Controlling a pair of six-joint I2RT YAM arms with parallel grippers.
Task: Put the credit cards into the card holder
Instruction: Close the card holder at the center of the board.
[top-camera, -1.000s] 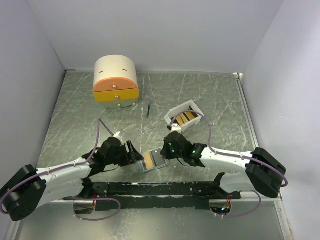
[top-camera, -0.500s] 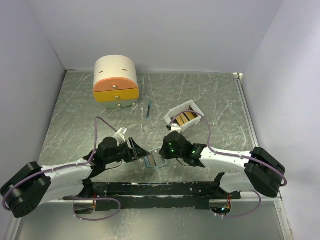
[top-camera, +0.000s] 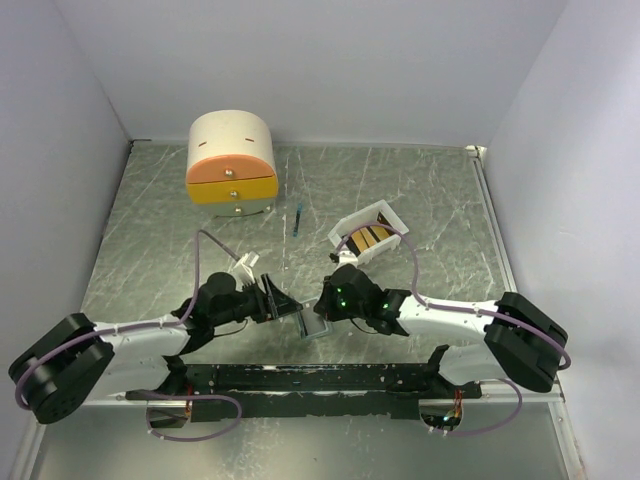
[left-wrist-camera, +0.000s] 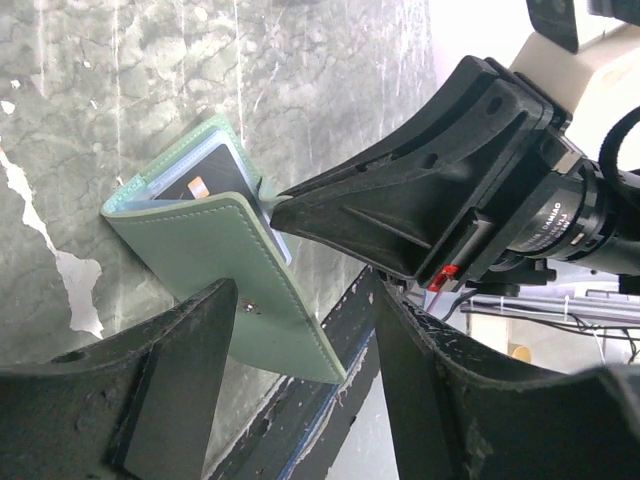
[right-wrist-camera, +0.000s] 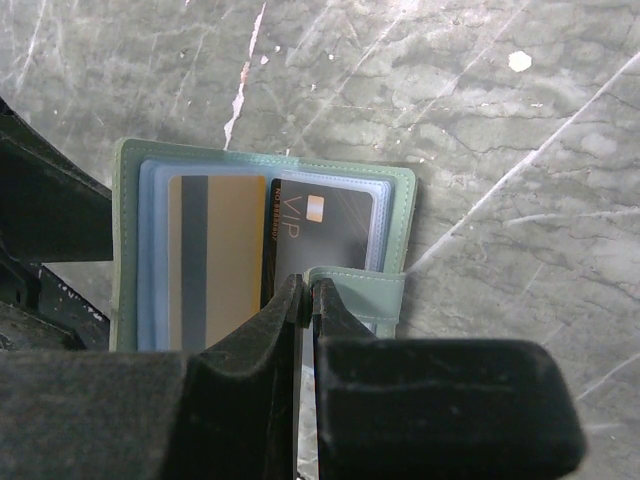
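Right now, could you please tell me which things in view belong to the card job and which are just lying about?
Belong to the job: card holder, gold card and black card inside it, right gripper pinching its flap.
Lying about: drawer box, white tray, blue stick.

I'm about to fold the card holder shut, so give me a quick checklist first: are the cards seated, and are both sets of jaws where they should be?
1. The gold card sits in a sleeve of the card holder: ok.
2. The black VIP card is sleeved beside it: ok.
3. The right gripper has its jaws shut on the holder's tab: ok.
4. The left gripper has its jaws open: ok. Whether they touch the cover: cannot tell.
5. Holder closed: not ok, the cover is only part-folded.
6. No cards left in the white tray: cannot tell, something gold and dark lies in it.
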